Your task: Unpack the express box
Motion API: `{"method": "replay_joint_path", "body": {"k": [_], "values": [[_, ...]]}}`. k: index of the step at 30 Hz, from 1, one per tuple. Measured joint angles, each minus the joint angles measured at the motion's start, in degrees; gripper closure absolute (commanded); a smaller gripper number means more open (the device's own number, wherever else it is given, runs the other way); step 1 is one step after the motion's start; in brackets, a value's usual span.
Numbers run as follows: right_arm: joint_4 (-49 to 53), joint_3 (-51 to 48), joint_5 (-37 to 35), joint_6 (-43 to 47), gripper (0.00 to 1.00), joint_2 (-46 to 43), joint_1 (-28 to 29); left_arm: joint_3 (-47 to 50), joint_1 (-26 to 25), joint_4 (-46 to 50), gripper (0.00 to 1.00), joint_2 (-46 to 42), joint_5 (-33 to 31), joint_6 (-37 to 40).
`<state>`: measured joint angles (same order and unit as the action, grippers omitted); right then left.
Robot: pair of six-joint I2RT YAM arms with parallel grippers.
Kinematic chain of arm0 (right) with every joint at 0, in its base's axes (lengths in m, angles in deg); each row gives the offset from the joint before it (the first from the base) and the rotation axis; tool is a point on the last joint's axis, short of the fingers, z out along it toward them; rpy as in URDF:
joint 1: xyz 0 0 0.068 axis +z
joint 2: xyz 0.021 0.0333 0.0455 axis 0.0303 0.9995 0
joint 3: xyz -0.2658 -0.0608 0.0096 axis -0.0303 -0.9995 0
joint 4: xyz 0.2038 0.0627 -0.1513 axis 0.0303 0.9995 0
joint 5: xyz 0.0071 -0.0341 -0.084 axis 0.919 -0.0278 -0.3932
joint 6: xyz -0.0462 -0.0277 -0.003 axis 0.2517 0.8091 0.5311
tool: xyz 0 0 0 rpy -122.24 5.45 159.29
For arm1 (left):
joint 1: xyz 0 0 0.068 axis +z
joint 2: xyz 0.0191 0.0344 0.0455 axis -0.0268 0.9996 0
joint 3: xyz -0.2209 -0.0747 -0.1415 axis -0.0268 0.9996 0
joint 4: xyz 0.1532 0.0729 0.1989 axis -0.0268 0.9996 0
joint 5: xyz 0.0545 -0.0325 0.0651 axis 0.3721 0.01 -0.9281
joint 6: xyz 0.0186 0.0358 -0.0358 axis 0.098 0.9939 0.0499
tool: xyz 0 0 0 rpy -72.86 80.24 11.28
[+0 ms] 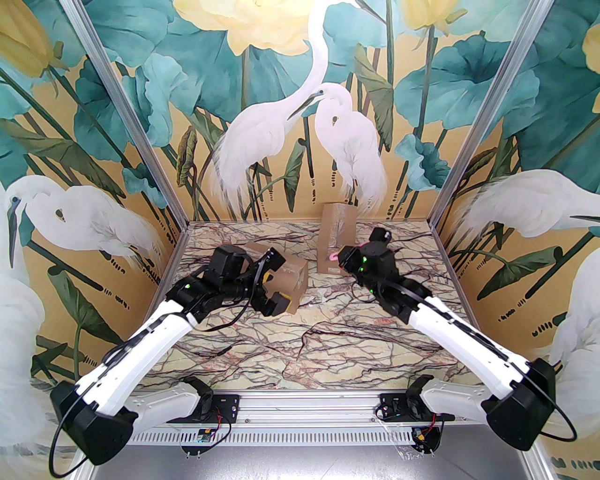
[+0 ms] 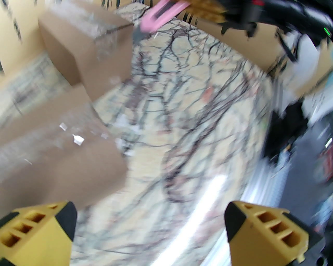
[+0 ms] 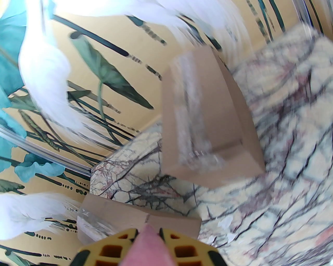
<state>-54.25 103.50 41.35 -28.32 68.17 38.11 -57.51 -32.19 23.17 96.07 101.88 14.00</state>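
Three walls [image 1: 412,65] are painted with white egrets [image 1: 347,140], teal leaves [image 1: 473,79] and pale yellow blossoms [image 1: 267,23] on a golden ground. Silver posts [image 1: 133,122] mark the two back corners. The tabletop [image 1: 328,337] is cream marble with branching dark veins.

Reading from the middle of the surface [image 1: 328,337], I have the upright box [image 1: 336,234] at about 1 o'clock, near the back wall [image 1: 281,140]. The low box [image 1: 293,274] lies at about 11 o'clock, apart from the upright one and at its 8 o'clock. My left gripper [image 1: 275,282] is just beside the low box, on its 7 o'clock side. My right gripper [image 1: 341,259], with the cutter [image 1: 333,256] in it, is just beside the upright box's front end, at its 4 o'clock.
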Motion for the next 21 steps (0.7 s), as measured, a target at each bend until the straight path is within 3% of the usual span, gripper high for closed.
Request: {"method": "replay_joint_path", "body": {"k": [3, 8, 13, 21], "values": [[-7.10, -3.58, 0.07, -3.54, 1.00, 1.75, 0.76, 5.51, 0.00, -5.11, 0.00, -1.18, -4.04, 11.47], [-17.14, -7.21, 0.70, -8.61, 1.00, 4.46, 1.16, 8.68, 0.13, -11.41, 0.00, 4.55, -8.22, 25.86], [-23.63, -8.98, 1.16, -12.94, 1.00, 6.47, 1.46, 8.26, 1.77, -17.86, 0.00, 7.45, -8.26, 32.76], [-26.97, -9.99, 1.25, -17.51, 1.00, 8.41, 2.73, 6.01, 3.72, -19.78, 0.00, 10.32, -4.83, 37.68]]}}
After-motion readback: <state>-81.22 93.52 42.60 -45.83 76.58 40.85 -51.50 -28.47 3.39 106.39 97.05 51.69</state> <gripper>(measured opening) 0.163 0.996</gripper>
